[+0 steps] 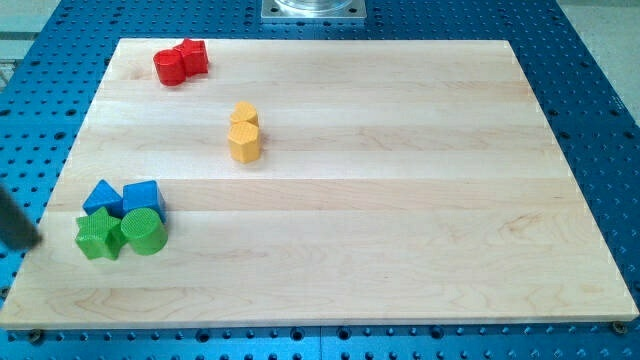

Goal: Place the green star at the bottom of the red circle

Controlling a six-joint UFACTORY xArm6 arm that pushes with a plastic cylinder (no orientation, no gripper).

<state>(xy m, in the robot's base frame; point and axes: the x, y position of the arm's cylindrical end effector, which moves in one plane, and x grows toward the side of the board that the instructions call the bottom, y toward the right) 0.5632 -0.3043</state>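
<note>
Looking over the board, I found the green star low on the view's left, pressed against the green cylinder on its right, with the blue triangle-like block touching it just above and the blue cube next to that. The red circle sat far off near the view's top left, touching the red star on its right. The two yellow blocks stood together between the groups, a little to the right.

My rod showed only as a dark blurred bar at the view's left edge, and I took its lower end, my tip, to be just off the board's left side, roughly level with the green star and to its left. The rig has no jaws, so there was nothing open, shut or held; the tip touched no block.

What mattered was direction: the star's goal lay almost straight toward the view's top, slightly right, while my tip stood to its left. I judged that pushing from there would drive the star into the green cylinder, so I would need to come round beneath the star first. The blue triangle directly above it looked likely to be shoved along.
</note>
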